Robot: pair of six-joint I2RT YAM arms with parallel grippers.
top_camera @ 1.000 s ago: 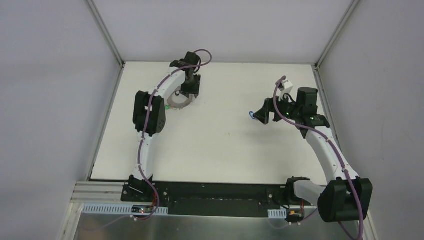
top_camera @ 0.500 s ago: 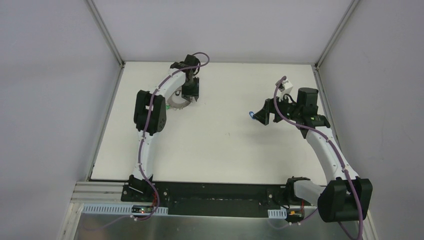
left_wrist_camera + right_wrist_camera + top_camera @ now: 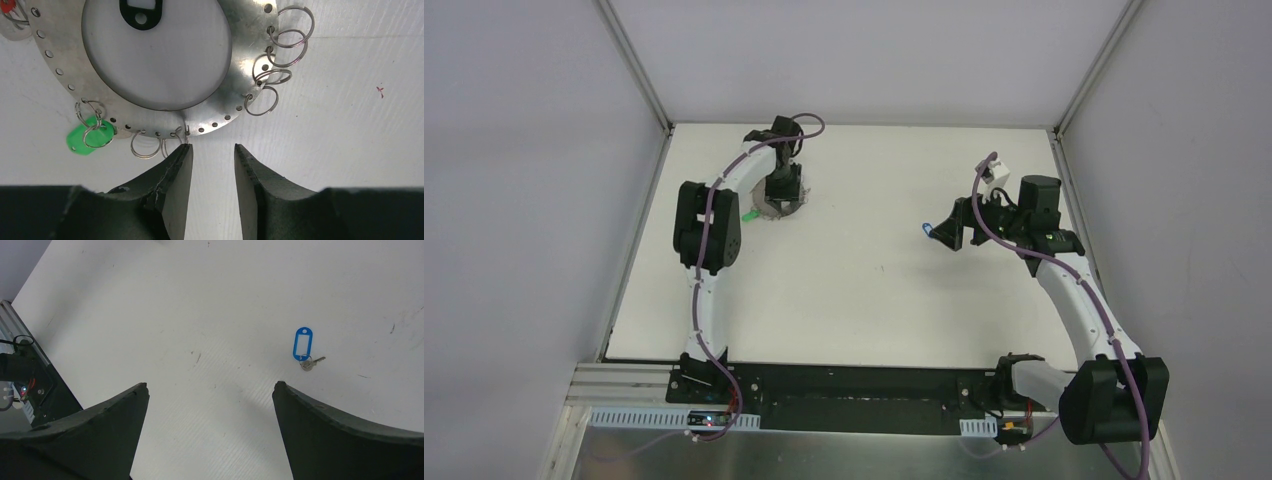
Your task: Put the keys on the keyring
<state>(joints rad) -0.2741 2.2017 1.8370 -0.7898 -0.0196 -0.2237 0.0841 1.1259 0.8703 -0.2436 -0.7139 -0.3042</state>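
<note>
Left wrist shows red tag [image 3: 6,7] at keyring [image 3: 240,65] rim; left end effector [image 3: 212,155] parted, empty (right end effector [image 3: 210,385] wide, empty).

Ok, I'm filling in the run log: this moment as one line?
left gripper: open, empty, at keyring rim | right gripper: open, empty | blue-tagged key: loose on table | green tag: on keyring

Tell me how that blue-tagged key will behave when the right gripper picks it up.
Probably floppy: the blue tag and its key look only loosely linked, so whichever is not gripped should dangle. Likely very light, being tiny beside the right gripper. Lying flat on the table, it may slide rather than lift.
</note>
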